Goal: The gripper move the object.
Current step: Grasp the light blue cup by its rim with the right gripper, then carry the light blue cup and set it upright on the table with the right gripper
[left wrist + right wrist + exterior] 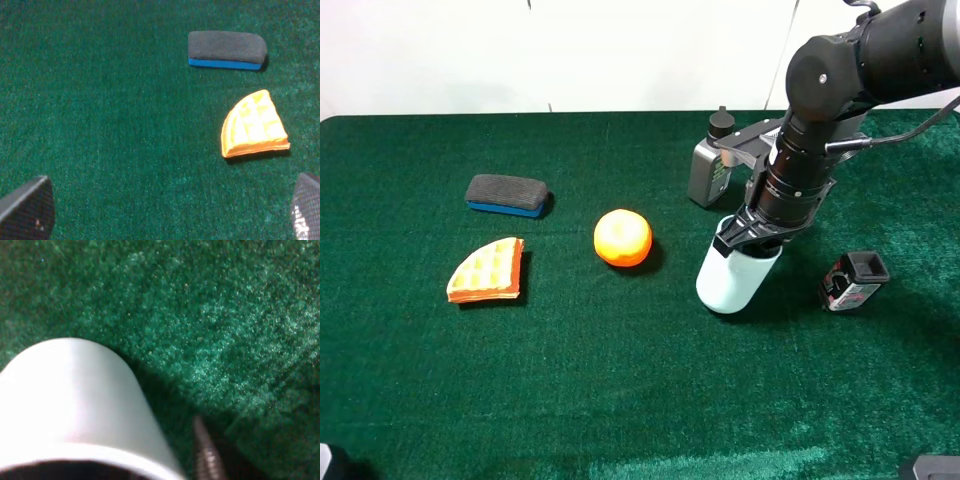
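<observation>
The light blue-grey cup (729, 279) is right of the middle of the green cloth, tilted with its base toward the front left. My right gripper (752, 236) comes down from the black arm onto the cup's top and is shut on its rim. In the right wrist view the cup (75, 405) fills the lower left close up, with one metal finger part (206, 456) beside it. My left gripper (167, 210) is open and empty, over bare cloth at the front left, and only its two fingertips (27, 207) show.
An orange (622, 237) lies left of the cup. A grey bottle with a black cap (712, 165) stands behind it. A small black-capped bottle (852, 280) lies to its right. An orange waffle-like wedge (487, 270) and a dark eraser (506, 193) lie at the left.
</observation>
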`<state>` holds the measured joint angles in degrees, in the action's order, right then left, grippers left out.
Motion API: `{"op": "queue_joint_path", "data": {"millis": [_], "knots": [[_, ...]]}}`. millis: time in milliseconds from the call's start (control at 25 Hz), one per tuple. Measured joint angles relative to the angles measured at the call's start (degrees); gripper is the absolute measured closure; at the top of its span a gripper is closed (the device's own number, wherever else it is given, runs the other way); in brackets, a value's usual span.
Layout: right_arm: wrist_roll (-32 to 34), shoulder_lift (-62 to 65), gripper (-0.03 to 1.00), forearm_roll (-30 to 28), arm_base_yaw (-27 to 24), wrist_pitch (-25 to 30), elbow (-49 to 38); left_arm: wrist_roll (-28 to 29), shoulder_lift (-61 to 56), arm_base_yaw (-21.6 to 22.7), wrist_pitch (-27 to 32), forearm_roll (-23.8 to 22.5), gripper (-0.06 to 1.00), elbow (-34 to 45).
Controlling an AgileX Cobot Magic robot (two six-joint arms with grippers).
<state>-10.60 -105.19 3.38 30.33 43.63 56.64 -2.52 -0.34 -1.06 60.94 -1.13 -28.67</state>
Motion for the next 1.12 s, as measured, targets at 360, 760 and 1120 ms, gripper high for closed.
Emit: {"op": "queue_joint_path", "data": {"millis": [360, 760, 1120], "knots": [[0.00, 0.29, 0.96, 1.09, 0.16, 0.20, 0.05, 0.00, 0.00, 0.00, 0.00, 0.00, -0.01, 0.00], [0.00, 0.70, 0.96, 0.83, 0.16, 0.51, 0.11, 0.00, 0.00, 0.00, 0.00, 0.00, -0.01, 0.00], [0.00, 4.24, 0.96, 1.21, 0.16, 3.58, 0.11, 0.00, 0.00, 0.00, 0.00, 0.00, -0.01, 0.00]]}}
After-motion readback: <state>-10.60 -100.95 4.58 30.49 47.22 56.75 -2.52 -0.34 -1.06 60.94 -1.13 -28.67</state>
